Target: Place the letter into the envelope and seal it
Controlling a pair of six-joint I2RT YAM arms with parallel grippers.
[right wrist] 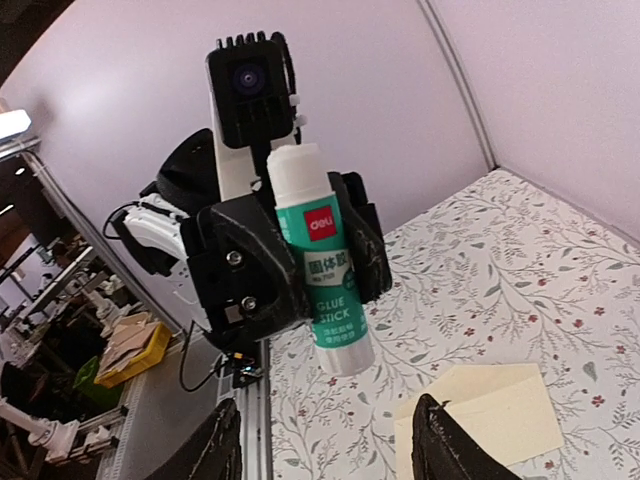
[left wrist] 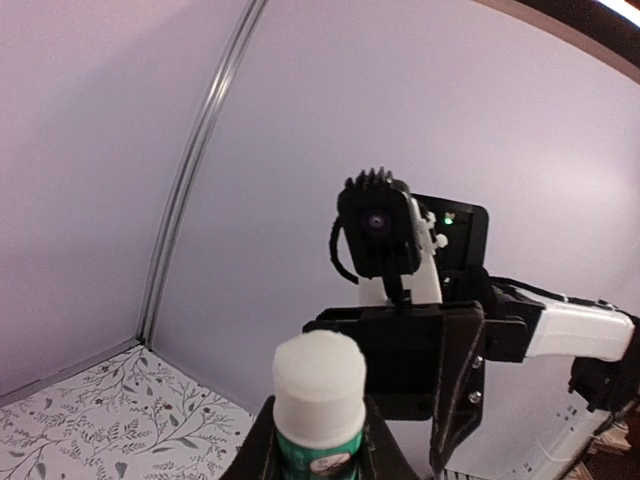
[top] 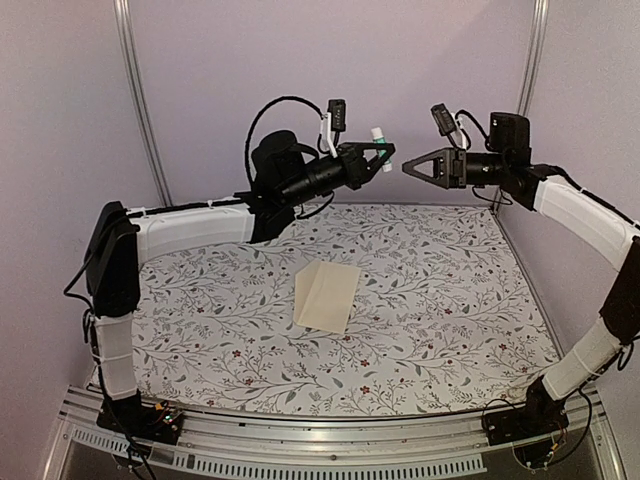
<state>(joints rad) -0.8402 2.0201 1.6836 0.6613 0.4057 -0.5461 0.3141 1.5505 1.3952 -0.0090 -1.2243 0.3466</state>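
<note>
High over the back of the tabletop (top: 450, 300): both arms are raised, and the left hand (top: 384, 160) and the right hand (right wrist: 325, 425) are nose to nose, close but not touching.
Left hand grip: it's pinching the glue stick (right wrist: 320, 270) across the middle, one dark finger pressed on each side of the barrel.
Glue stick: close to upright with a slight lean in the right wrist view. The label is teal-green with a red logo and the words GLUE STICK. It's white at the top end and white at the bottom end, and both ends poke out past the fingers.
Right hand grip: the fingers are spread wide with nothing between them, aimed straight at the stick.
Left wrist view: the white end of the stick fills the bottom of the shot, and the right arm's wrist camera (left wrist: 378, 225) stares back from just beyond it.
Envelope (top: 328, 296): lying flat near the middle of the tabletop, plain cream, turned a little askew, well below both hands and apart from them. A straight edge runs along it as if two layers overlap; whether that's the flap, I can't tell.
Tabletop cover: a white sheet printed with grey leafy sprigs and small red flowers.
</note>
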